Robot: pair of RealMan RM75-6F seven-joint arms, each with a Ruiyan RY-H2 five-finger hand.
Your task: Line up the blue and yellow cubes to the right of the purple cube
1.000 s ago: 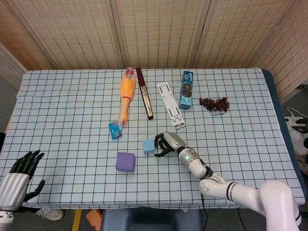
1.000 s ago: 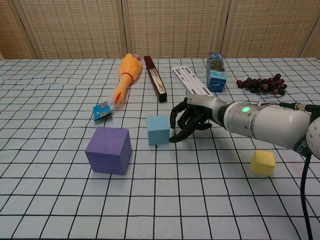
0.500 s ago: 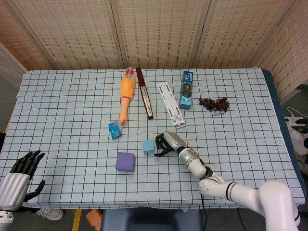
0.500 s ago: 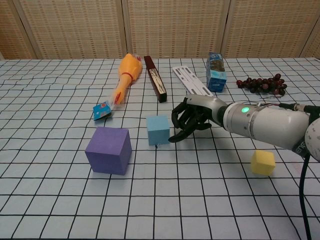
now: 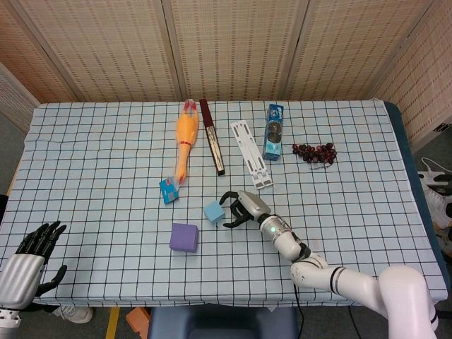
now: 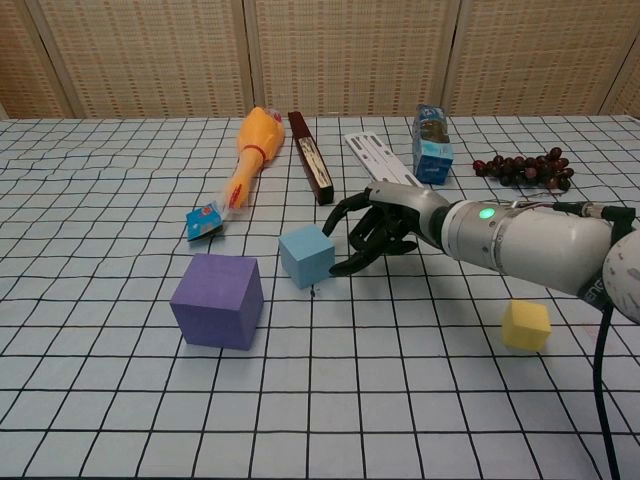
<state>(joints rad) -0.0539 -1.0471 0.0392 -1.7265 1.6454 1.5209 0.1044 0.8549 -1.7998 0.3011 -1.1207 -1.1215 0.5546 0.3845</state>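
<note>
The blue cube (image 6: 306,255) sits skewed on the bench, at two o'clock of the purple cube (image 6: 218,300). It looks light, rigid and smooth-sided; opposite flat faces suit pinching. The right hand (image 6: 378,230), fingers spread, grasps nothing, fingertips just beside the cube.

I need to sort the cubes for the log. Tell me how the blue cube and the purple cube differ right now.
Colour: the blue cube is light blue, the purple cube violet. Size: the blue cube looks clearly smaller than the purple one. Pose: the blue cube sits turned at an angle to the cloth's grid, the purple cube nearly square to it. Contact: the right hand is at the blue cube's side; nothing touches the purple cube. Both rest on the checked cloth.
</note>
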